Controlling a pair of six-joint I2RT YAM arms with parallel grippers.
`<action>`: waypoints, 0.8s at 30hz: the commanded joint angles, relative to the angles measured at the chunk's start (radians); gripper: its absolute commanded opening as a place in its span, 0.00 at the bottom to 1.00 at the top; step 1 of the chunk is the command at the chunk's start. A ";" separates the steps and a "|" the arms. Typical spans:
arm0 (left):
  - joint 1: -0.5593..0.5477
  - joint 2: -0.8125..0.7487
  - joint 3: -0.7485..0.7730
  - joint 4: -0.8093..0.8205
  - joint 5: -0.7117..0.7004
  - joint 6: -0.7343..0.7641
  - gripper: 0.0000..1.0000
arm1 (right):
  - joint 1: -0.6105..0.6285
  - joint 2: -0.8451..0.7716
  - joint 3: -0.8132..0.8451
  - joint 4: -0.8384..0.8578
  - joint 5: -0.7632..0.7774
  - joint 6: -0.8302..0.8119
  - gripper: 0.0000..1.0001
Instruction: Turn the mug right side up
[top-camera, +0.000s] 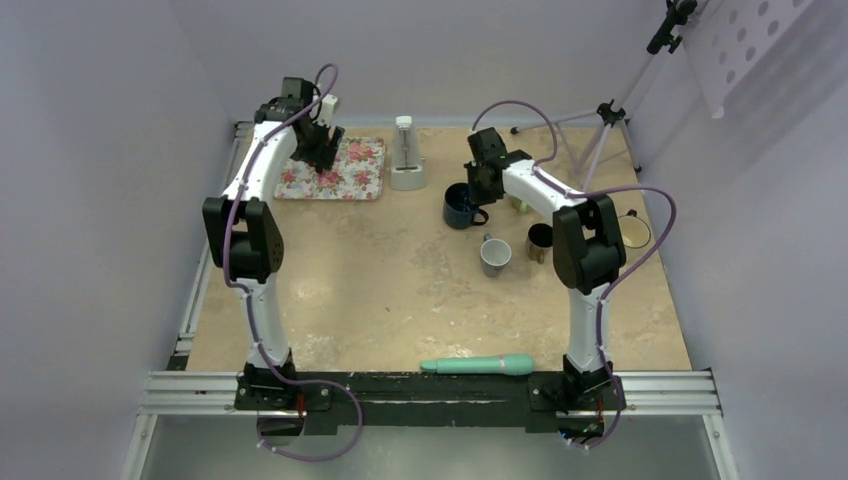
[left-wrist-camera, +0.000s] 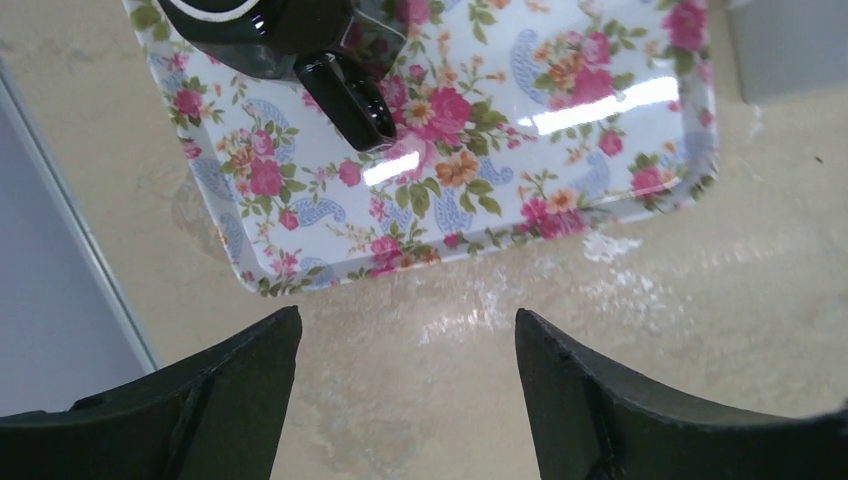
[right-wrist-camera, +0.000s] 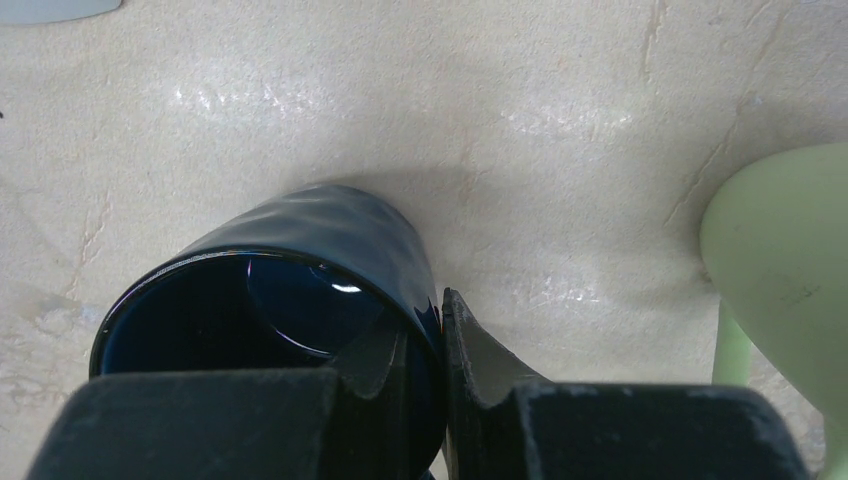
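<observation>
The dark blue mug (top-camera: 461, 205) is at the middle back of the table, its mouth facing up and its handle toward the near right. My right gripper (top-camera: 482, 180) is shut on its rim. In the right wrist view the gripper (right-wrist-camera: 425, 340) has one finger inside the mug (right-wrist-camera: 300, 250) and one outside, pinching the wall. The mug leans slightly; whether its base rests on the table is hidden. My left gripper (top-camera: 326, 160) hangs open and empty over the near edge of a floral tray (top-camera: 350, 178), as the left wrist view (left-wrist-camera: 405, 318) shows.
A glossy black object with a handle (left-wrist-camera: 300, 40) sits on the floral tray (left-wrist-camera: 560, 110). A white stand (top-camera: 406, 155), grey mug (top-camera: 495, 255), brown mug (top-camera: 539, 240), pale green cup (right-wrist-camera: 780, 260) and white mug (top-camera: 632, 230) surround the blue mug. A teal tool (top-camera: 477, 365) lies at the front edge.
</observation>
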 joint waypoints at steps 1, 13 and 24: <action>0.045 0.086 0.006 0.129 -0.074 -0.149 0.81 | -0.004 -0.044 0.021 0.022 0.017 0.010 0.16; 0.061 0.285 0.158 0.229 -0.044 -0.189 0.75 | -0.002 -0.158 0.006 -0.046 -0.012 -0.019 0.50; 0.063 0.370 0.207 0.243 -0.033 -0.230 0.59 | -0.002 -0.272 -0.042 -0.078 -0.020 -0.026 0.50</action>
